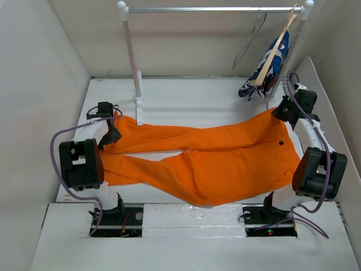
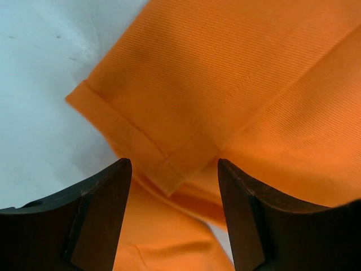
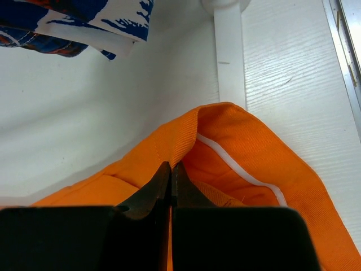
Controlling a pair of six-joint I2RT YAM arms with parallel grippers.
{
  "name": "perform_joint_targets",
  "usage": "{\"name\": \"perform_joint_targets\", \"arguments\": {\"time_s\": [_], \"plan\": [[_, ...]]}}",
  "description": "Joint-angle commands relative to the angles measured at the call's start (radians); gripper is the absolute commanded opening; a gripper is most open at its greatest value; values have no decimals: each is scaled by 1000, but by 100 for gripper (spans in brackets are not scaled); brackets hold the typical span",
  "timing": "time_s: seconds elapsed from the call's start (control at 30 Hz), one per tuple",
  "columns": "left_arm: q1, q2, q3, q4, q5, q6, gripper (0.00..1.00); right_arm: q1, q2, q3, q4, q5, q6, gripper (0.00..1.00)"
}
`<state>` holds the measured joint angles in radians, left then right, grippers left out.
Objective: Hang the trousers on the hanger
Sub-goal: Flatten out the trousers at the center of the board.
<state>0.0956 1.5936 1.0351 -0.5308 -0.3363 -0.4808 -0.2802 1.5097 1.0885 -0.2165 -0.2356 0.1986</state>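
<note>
The orange trousers (image 1: 214, 161) lie spread across the white table, waistband to the right and legs to the left. My right gripper (image 1: 282, 113) is shut on the far corner of the waistband (image 3: 208, 132), whose fabric is pinched between the fingertips (image 3: 179, 175) and lifted into a peak. At the leg ends my left gripper (image 1: 111, 134) is open. Its two dark fingers (image 2: 107, 197) stand on either side of a hemmed cuff (image 2: 135, 141), with cloth between them and neither pressing on it. A thin grey wire hanger (image 1: 247, 46) hangs faintly visible from the rail at the back right.
A clothes rail (image 1: 214, 9) on two white posts (image 1: 134, 68) spans the back of the table. A wooden hanger (image 1: 276, 48) with a blue patterned garment (image 1: 269, 73) hangs at its right end, close above my right gripper. White walls close in both sides.
</note>
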Motion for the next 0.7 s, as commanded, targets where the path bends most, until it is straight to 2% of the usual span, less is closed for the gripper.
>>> {"name": "perform_joint_targets", "arguments": {"time_s": [0.0, 0.13, 0.2, 0.23, 0.27, 0.33, 0.53, 0.67], "plan": [[1, 54, 60, -20, -40, 14, 58, -5, -35, 5, 69, -28, -11, 0], [1, 120, 86, -17, -21, 39, 55, -14, -32, 7, 69, -50, -4, 0], [1, 163, 98, -24, -39, 33, 45, -14, -34, 8, 71, -56, 2, 0], [1, 169, 100, -24, -44, 25, 36, -14, -32, 10, 72, -60, 2, 0], [1, 172, 100, -24, -52, 18, 16, -5, -37, 11, 69, -59, 2, 0], [1, 155, 100, -21, -60, 2, 0, -5, -40, 16, 62, -53, -4, 0], [10, -10, 177, -107, -29, -35, 0, -5, -59, 20, 52, -45, -5, 0], [62, -239, 299, -132, 110, -76, 0, -5, -98, 37, 34, -42, -7, 0]]}}
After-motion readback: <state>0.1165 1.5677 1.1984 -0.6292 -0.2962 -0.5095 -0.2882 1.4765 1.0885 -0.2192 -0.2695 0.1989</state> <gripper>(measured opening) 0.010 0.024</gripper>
